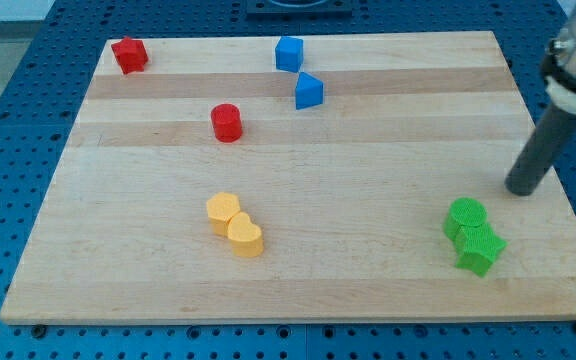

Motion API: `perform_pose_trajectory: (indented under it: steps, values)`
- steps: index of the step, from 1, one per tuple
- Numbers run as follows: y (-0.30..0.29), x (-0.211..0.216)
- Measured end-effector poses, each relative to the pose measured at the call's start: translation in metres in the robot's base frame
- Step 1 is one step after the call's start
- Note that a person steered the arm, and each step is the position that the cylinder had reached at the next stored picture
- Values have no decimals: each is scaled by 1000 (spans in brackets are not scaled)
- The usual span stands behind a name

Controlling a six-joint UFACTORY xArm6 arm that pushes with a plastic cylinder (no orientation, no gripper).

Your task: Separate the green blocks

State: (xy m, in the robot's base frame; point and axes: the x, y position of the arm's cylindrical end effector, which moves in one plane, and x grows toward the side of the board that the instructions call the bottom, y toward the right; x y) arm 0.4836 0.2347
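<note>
Two green blocks sit touching at the board's lower right: a green cylinder and, just below and right of it, a green star-shaped block. My tip is the lower end of the dark rod at the right edge of the board. It stands a little up and to the right of the green cylinder, apart from it.
Two yellow blocks touch at the lower middle-left. A red cylinder is at upper middle-left, a red block at the top left corner. Two blue blocks are at top centre. The wooden board lies on a blue pegboard.
</note>
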Motion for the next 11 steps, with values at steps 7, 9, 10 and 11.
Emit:
perform_pose_trajectory:
  steps: [7,9,10,11]
  values:
    - [-149,12]
    - [-114,2]
    - [-114,-52]
    - [-111,-55]
